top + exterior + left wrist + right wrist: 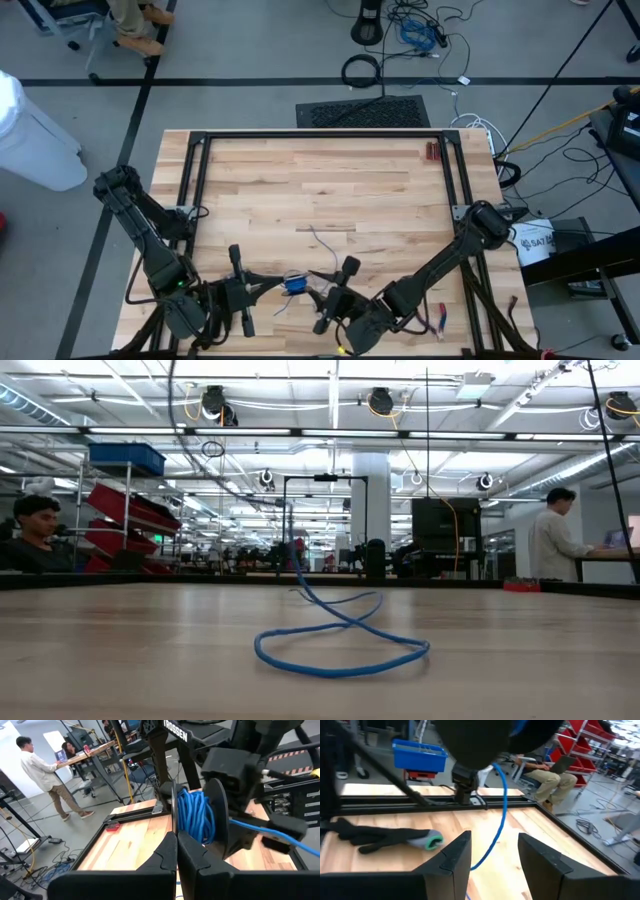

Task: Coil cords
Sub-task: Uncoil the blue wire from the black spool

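White "TROSSEN" lettering marks the arm behind a blue cord (196,817) wound on a spool; left gripper (176,851) jaws pinch its rim, right gripper (494,854) jaws gape around the cord's hanging strand.

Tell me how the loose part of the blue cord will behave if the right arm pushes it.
Probably floppy: the blue cord lies in a slack, crossing loop on the table, so a push would likely bend it rather than slide it whole. It looks thin and light. The part wound on the spool should stay put.
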